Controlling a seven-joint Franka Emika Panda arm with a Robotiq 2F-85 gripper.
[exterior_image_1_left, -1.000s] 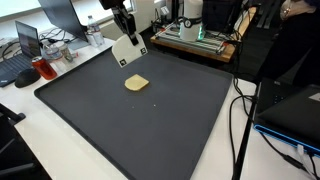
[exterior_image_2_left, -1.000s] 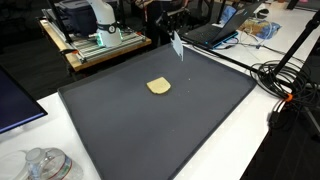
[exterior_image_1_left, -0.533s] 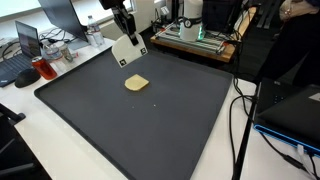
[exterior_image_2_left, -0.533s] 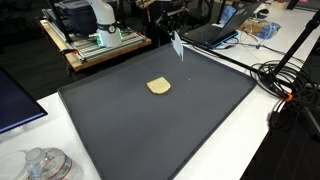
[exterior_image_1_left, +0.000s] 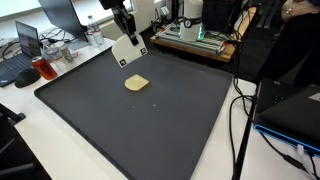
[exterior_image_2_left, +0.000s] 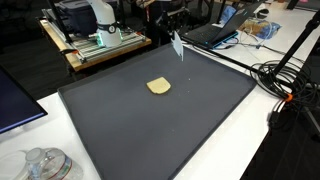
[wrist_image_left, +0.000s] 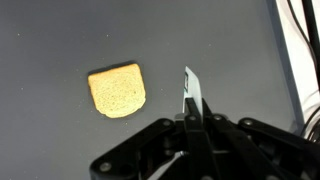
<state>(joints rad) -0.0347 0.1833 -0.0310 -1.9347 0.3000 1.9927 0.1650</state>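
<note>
Above the mat's (exterior_image_1_left: 150, 130) far edge, the gripper (exterior_image_1_left: 125, 34), pinched shut on a card (exterior_image_1_left: 129, 53), holds it aloft; a tan slice (exterior_image_1_left: 136, 83) lies untouched.

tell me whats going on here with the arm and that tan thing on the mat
The robot arm's tool is shut on a thin white card, holding it upright near one edge of the dark mat. A tan bread-shaped piece lies flat on the mat well away from the card's lower end. In the wrist view there is a clear gap between the two, so the piece is not being touched.
</note>
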